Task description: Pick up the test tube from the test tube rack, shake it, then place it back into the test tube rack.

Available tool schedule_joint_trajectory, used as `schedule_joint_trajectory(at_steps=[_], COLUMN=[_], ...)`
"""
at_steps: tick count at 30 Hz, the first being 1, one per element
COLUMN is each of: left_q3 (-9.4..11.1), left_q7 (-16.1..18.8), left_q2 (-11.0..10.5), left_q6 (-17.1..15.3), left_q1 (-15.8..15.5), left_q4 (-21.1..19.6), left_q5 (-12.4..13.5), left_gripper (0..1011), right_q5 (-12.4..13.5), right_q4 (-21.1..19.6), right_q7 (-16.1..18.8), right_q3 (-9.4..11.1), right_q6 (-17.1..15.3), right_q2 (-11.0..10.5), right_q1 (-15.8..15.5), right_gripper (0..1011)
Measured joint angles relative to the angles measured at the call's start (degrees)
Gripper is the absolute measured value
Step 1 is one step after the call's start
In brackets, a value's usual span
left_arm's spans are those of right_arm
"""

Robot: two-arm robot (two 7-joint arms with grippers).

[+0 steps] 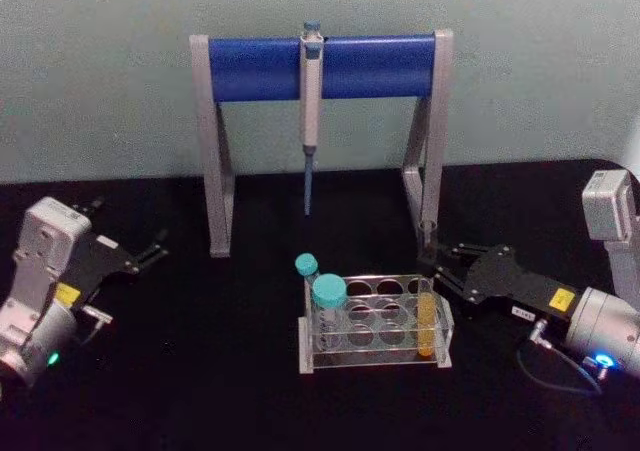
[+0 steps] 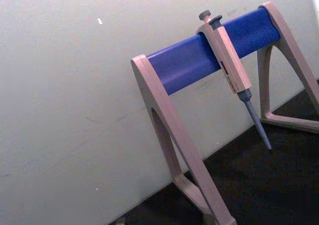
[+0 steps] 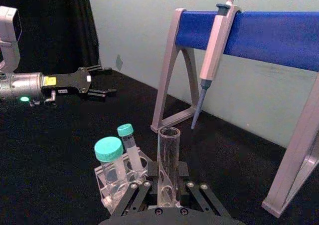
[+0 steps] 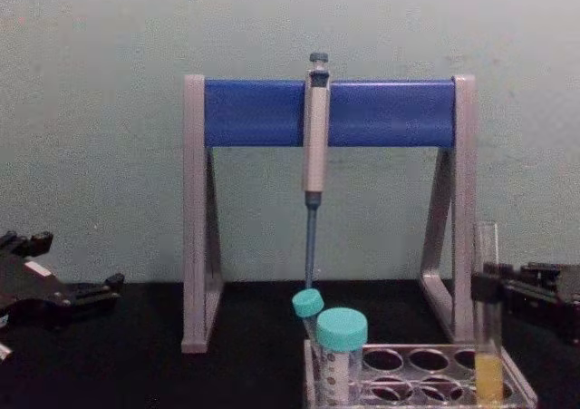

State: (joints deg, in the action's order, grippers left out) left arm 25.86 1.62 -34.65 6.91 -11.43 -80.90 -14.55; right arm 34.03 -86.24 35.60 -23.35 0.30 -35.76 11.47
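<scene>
The test tube (image 1: 428, 306), clear glass with yellow-orange liquid at its bottom, stands upright in the right-end hole of the clear test tube rack (image 1: 372, 363). My right gripper (image 1: 437, 261) reaches in from the right and is shut on the tube's upper part, above the rack top. In the right wrist view the test tube (image 3: 168, 145) rises between the black pads (image 3: 182, 171). In the chest view a finger meets the test tube (image 4: 487, 255) over the rack (image 4: 435, 346). My left gripper (image 1: 153, 252) rests open at the far left, well away from the rack.
Two teal-capped tubes (image 1: 328, 306) stand at the rack's left end. Behind the rack is the grey-and-blue pipette stand (image 1: 320, 67) with a pipette (image 1: 311, 101) hanging from its bar. The stand's right leg (image 1: 430, 186) is close behind my right gripper.
</scene>
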Motion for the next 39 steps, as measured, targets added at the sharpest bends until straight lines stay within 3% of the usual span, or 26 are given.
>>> schedule_joint_trajectory(at_steps=[24, 36, 39], left_q3=[0.0, 0.0, 0.0], left_q7=[0.0, 0.0, 0.0], left_q2=[0.0, 0.0, 0.0], left_q6=[0.0, 0.0, 0.0], left_q1=[0.0, 0.0, 0.0], left_q4=[0.0, 0.0, 0.0], left_q5=[0.0, 0.0, 0.0], left_gripper=[1001, 1001, 1001], right_q5=[0.0, -0.09, -0.07], right_q4=[-0.03, -0.02, -0.03], right_q7=[0.09, 0.1, 0.1], right_q3=[0.02, 0.01, 0.02], right_q6=[-0.1, -0.15, -0.13], right_q2=[-0.04, -0.03, -0.03], right_q1=[-0.04, -0.04, -0.03], right_gripper=[237, 552, 694])
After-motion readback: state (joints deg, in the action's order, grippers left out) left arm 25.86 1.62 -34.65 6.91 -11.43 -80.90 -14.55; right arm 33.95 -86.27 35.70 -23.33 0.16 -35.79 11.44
